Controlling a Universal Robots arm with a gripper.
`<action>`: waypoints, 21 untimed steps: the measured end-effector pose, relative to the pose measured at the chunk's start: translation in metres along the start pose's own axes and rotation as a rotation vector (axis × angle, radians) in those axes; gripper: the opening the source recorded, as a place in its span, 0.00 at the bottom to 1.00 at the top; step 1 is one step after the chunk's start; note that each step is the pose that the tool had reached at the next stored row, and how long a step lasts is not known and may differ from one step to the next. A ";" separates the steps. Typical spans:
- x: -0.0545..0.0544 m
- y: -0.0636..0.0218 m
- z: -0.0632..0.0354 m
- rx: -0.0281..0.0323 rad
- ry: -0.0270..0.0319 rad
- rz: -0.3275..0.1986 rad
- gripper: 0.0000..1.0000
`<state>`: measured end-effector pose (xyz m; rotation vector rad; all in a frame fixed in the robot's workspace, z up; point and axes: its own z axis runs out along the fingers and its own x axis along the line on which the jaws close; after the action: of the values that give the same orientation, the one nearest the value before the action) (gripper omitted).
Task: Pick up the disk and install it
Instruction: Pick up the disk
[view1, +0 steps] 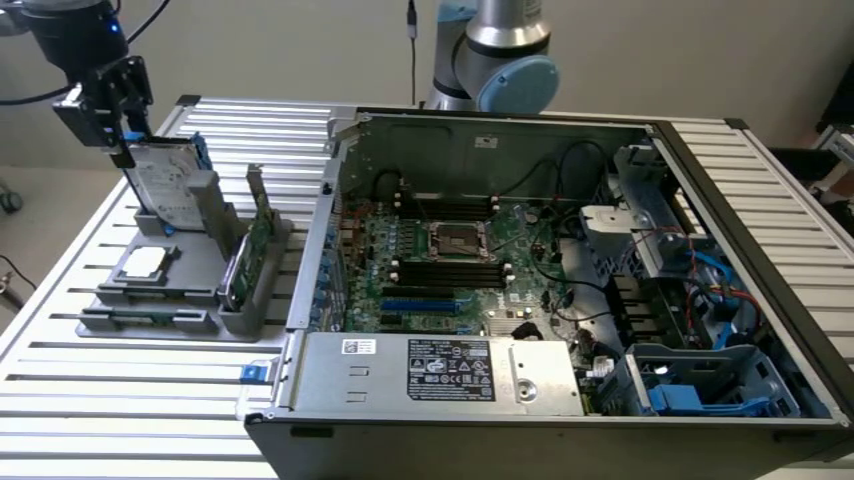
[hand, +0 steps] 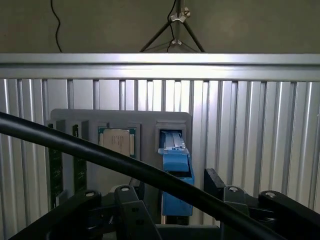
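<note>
Disk (view1: 163, 176) stands on end in the grey holder (view1: 200, 222) at the exterior view's left. Its long axis points up, its blue carrier edge faces the computer case (view1: 561, 260), and it's well apart from that case. The gripper (view1: 123, 138) sits right on top of it, with the fingers reaching down around the disk's upper end. So the disk lies straight below the claw, pretty much in line with it. The little square chip (view1: 144, 262) and the green card (view1: 248, 255) are in their own slots in the same holder, nearer the camera.

Wrist view looks down the edge of the disk (hand: 175, 167). The blue carrier rises out of its slot in the holder (hand: 145, 120), between the two black fingers (hand: 131, 196). The gripper (hand: 173, 189) looks spread: there's a sliver of gap on each side, so I'd say it's straddling the broad faces and not pinching yet. A black cable (hand: 90, 150) cuts across in front. The chip (hand: 116, 141) sits one pocket over.
</note>
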<state>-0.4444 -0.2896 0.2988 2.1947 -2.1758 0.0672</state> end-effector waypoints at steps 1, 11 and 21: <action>0.000 0.0000 0.0019 0.0002 0.0000 -0.001 0.60; -0.001 0.0013 0.0116 0.0006 -0.0141 -0.006 0.60; -0.001 0.0024 0.0122 0.0007 -0.0191 -0.006 0.60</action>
<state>-0.4469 -0.2896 0.2866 2.2113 -2.1793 0.0470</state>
